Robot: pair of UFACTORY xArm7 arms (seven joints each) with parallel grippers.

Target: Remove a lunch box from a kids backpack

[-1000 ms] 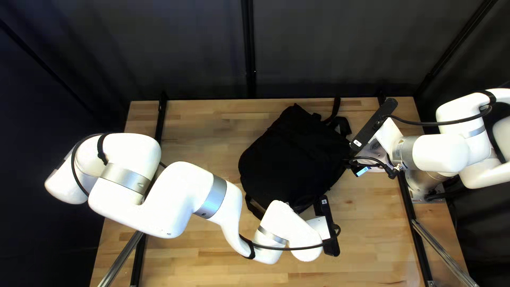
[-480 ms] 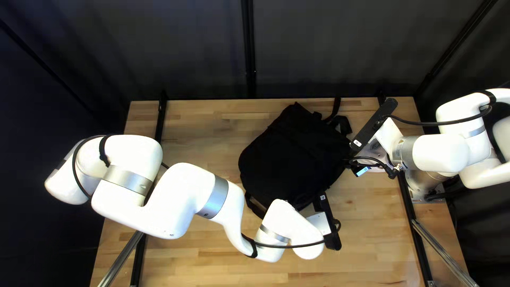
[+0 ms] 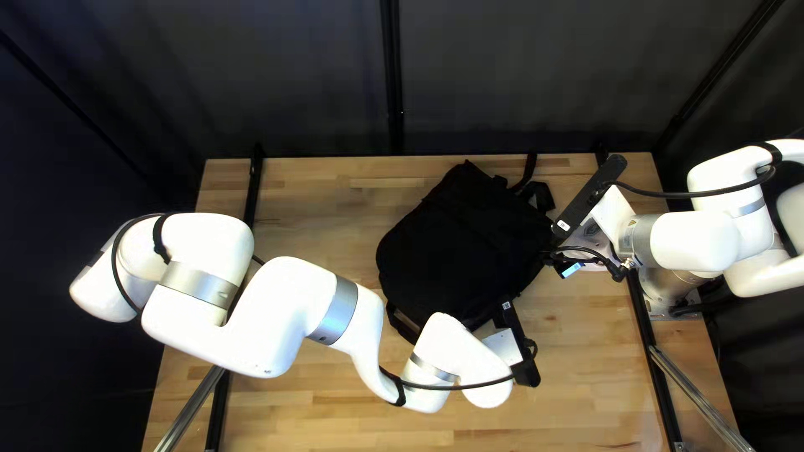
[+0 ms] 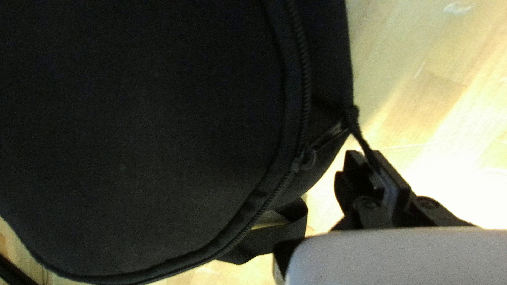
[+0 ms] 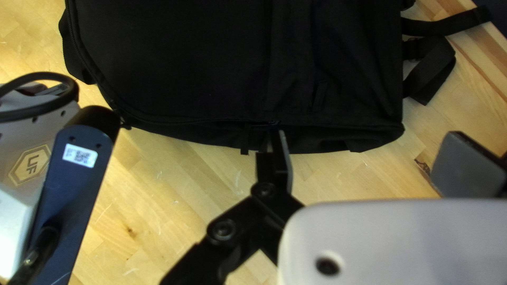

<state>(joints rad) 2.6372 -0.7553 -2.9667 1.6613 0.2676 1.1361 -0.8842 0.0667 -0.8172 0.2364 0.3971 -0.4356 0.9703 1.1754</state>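
Observation:
The black backpack (image 3: 465, 243) lies on the table, its curved zipper (image 4: 305, 79) running along its edge in the left wrist view. My left gripper (image 3: 517, 341) is at the backpack's near right side; in its wrist view the left gripper (image 4: 376, 171) is shut on the zipper pull's cord (image 4: 360, 138). My right gripper (image 3: 589, 201) stands beside the backpack's right side. In its wrist view the right gripper (image 5: 364, 158) is open wide, one finger against the backpack's zippered edge, the other apart from it. No lunch box shows.
Black straps (image 5: 430, 68) stick out from the backpack onto the wooden table (image 3: 327, 209). In the right wrist view, my left arm's gripper body (image 5: 74, 169) stands close beside the backpack. Dark rails (image 3: 645, 318) run along the table's sides.
My left gripper has shifted slightly toward the table's far edge, along the backpack's side. The right arm and the backpack look unmoved.

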